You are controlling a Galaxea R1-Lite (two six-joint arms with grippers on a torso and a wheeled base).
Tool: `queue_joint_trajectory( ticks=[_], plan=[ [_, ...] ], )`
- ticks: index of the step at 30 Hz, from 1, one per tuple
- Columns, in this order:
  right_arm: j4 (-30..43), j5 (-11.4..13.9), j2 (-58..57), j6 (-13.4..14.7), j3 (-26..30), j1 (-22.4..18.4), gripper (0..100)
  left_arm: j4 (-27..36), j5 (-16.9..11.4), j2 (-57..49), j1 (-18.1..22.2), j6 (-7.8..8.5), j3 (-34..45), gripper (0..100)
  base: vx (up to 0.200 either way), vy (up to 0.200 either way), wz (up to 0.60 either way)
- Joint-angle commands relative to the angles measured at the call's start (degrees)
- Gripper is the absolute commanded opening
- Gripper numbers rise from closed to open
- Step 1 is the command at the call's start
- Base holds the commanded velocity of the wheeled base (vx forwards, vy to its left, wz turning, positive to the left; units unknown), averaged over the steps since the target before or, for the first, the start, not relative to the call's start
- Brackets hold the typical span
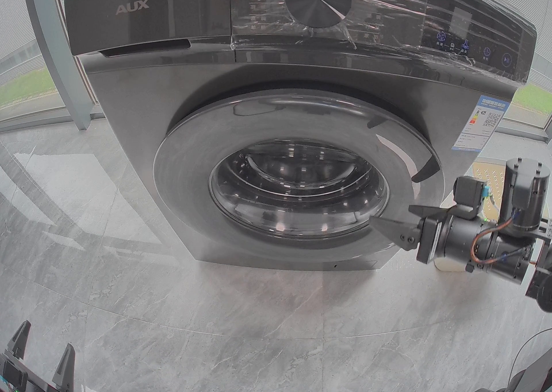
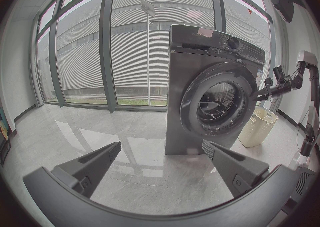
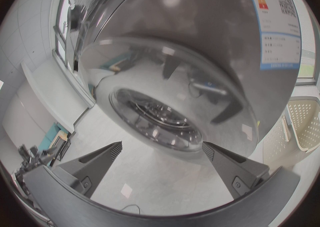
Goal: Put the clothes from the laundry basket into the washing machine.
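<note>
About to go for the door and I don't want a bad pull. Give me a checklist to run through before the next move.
1. The washing machine door open for loading: not ok, it is shut.
2. The right pincer open: ok.
3. The right pincer lined up with the handle recess: not ok, it points at the door rim lower than the recess.
4. The left pincer out of the door's likely swing: probably ok, it is open, low and well back from the machine.
5. Clothes in the laundry basket: cannot tell, its inside is mostly hidden.
</note>
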Motion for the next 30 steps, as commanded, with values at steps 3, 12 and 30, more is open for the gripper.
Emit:
queue_joint_trajectory(
  ticks=[3,12,30],
  plan=[
    [-1.5,0.8,-2.1,-1.1,5.0,3.7,100,0.0,0.0,-0.8,0.0,0.03,1.0,100,0.000,0.000,0.00],
    [-10.9,0.3,-1.0,-1.7,2.2,3.6,100,0.0,0.0,-0.8,0.0,0.03,1.0,100,0.111,0.000,0.00],
    [-17.8,-2.4,-1.0,-5.1,5.1,1.6,100,0.0,-0.1,-0.8,0.0,-0.15,1.0,100,0.011,0.000,0.00]
  ],
)
